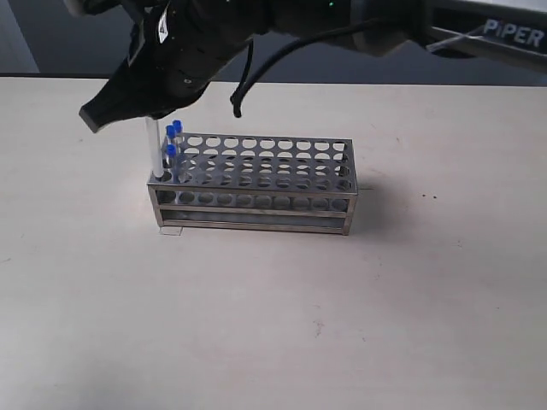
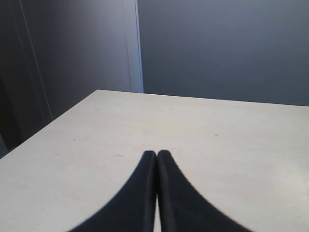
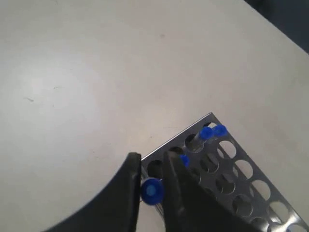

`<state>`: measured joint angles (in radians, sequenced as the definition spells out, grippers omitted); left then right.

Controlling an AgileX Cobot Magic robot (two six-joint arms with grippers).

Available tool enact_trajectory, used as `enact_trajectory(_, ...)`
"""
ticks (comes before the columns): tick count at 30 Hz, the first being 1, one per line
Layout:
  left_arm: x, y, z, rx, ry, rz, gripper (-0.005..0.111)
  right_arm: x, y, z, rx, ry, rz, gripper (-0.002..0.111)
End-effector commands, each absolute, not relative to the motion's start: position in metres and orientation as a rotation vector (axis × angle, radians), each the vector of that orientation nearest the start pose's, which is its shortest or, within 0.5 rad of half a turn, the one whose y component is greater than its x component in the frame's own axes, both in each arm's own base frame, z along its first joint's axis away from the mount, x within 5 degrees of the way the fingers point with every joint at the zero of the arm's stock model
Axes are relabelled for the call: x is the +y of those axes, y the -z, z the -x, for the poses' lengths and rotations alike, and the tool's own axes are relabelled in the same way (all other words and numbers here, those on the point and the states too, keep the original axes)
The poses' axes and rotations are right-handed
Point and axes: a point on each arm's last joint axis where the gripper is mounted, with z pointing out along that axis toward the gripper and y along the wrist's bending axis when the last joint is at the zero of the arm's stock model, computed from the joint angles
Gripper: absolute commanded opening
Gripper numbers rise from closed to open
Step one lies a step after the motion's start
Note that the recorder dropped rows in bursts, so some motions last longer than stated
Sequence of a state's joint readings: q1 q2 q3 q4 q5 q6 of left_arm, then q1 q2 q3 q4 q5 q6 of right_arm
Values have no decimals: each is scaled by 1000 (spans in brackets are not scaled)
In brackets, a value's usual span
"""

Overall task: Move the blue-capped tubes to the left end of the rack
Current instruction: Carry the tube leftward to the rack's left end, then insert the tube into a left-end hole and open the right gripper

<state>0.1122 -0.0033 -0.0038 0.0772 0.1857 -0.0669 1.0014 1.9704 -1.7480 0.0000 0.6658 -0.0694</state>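
Four blue-capped tubes (image 3: 206,133) at rack (image 1: 256,209) left end; right tool (image 3: 151,159) clamps one, cap hidden from exterior view; left tool (image 2: 157,154) closed.

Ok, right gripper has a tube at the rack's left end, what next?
Probably lower it straight down: the right gripper grips the tube by its cap, its lower end about at the rack's corner hole, and it stands higher than the three seated tubes. Then release.
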Motion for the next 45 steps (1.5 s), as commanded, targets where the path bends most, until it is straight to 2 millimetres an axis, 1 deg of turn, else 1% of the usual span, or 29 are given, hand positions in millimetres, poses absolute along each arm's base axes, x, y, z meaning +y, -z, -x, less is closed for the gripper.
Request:
enact_trajectory(1, 7, -197, -56, 1662, -93, 97, 0, 392, -278, -254, 2069, -384, 1269, -1)
enact_trajectory(5, 7, -197, -56, 1662, -93, 97, 0, 396, -274, -257, 2043, -397, 1256, -1)
enact_trajectory(18, 7, -197, -56, 1662, -93, 97, 0, 398, -274, -258, 2022, -409, 1243, -1)
enact_trajectory(20, 7, -197, -56, 1662, -93, 97, 0, 399, -269, -260, 2024, -392, 1255, -1)
enact_trajectory(27, 7, -197, -56, 1662, -93, 97, 0, 406, -237, -265, 2066, -335, 1306, -1)
enact_trajectory(31, 7, -197, -56, 1662, -93, 97, 0, 408, -228, -266, 2080, -338, 1308, -1)
enact_trajectory(40, 7, -197, -56, 1662, -93, 97, 0, 412, -197, -269, 2141, -298, 1349, -1)
enact_trajectory(42, 7, -197, -56, 1662, -93, 97, 0, 410, -194, -268, 2169, -281, 1364, 3)
enact_trajectory(43, 7, -197, -56, 1662, -93, 97, 0, 409, -194, -268, 2179, -274, 1370, 8)
enact_trajectory(45, 7, -197, -56, 1662, -93, 97, 0, 407, -195, -267, 2193, -266, 1375, 22)
